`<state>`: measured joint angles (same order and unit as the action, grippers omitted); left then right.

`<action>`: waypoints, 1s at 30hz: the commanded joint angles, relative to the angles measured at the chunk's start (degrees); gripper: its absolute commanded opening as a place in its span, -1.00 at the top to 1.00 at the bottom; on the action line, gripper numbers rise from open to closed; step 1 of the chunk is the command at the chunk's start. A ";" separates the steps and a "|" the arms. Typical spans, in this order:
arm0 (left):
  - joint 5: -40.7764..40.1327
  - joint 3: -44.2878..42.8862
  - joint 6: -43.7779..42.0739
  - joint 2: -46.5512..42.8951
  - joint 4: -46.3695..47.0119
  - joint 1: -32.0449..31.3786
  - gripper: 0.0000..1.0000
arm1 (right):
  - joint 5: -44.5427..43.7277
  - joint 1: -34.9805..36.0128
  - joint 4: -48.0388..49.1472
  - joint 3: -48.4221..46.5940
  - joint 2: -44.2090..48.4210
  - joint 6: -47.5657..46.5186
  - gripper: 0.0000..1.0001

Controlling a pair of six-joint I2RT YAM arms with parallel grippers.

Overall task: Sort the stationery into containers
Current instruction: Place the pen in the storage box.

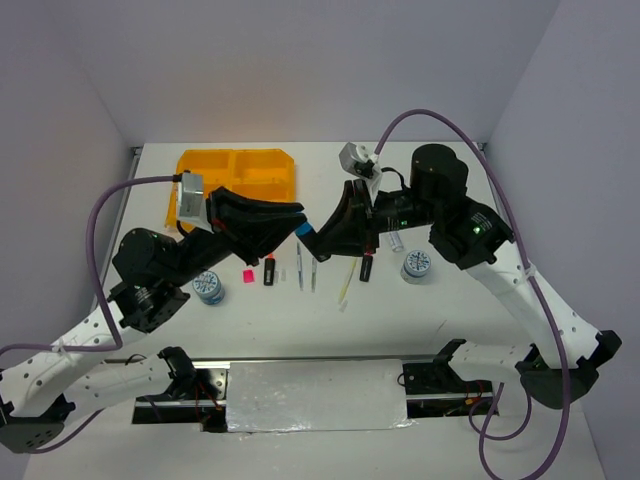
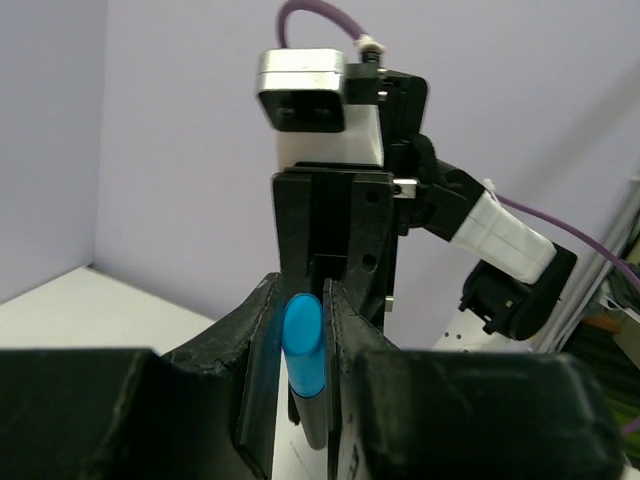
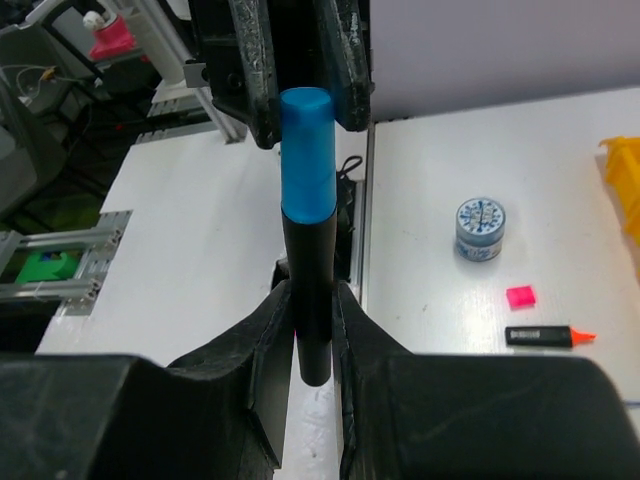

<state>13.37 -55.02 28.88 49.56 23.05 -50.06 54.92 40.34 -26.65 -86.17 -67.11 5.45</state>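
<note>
A black marker with a blue cap (image 1: 304, 232) hangs above the table between both grippers. My right gripper (image 1: 320, 240) is shut on its black barrel (image 3: 312, 320). My left gripper (image 1: 296, 224) has its fingers closed round the blue cap (image 2: 302, 335), which also shows in the right wrist view (image 3: 306, 150). The orange-yellow tray (image 1: 238, 180) stands at the back left. On the table lie an orange-capped marker (image 1: 269, 270), a pink square (image 1: 249, 274), two thin grey pens (image 1: 300, 270), a pale stick (image 1: 346, 283), a red-capped marker (image 1: 366, 266) and two round rolls (image 1: 208, 287) (image 1: 416, 265).
The left roll (image 3: 481, 228), pink square (image 3: 520, 296) and orange-capped marker (image 3: 545, 336) lie to the right in the right wrist view, with a tray corner (image 3: 625, 180) at the edge. Purple cables arch over both arms. A silver plate (image 1: 315, 395) sits at the near edge.
</note>
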 commanded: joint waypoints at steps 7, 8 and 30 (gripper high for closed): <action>-17.10 -8.60 -2.96 0.27 -40.36 -1.97 1.00 | -6.83 -1.75 35.70 14.17 10.33 2.02 0.32; -19.32 -10.70 -1.91 0.80 -41.06 -1.88 1.00 | -7.54 -2.01 35.71 15.49 11.38 1.93 0.20; -19.26 -16.79 20.33 36.21 -17.98 36.87 1.00 | -42.53 -7.20 21.99 37.92 25.01 10.63 -0.70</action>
<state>-7.62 -70.11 44.10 84.05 -6.92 -14.28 12.47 33.39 -4.91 -49.54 -42.46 12.95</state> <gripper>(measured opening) 0.283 0.848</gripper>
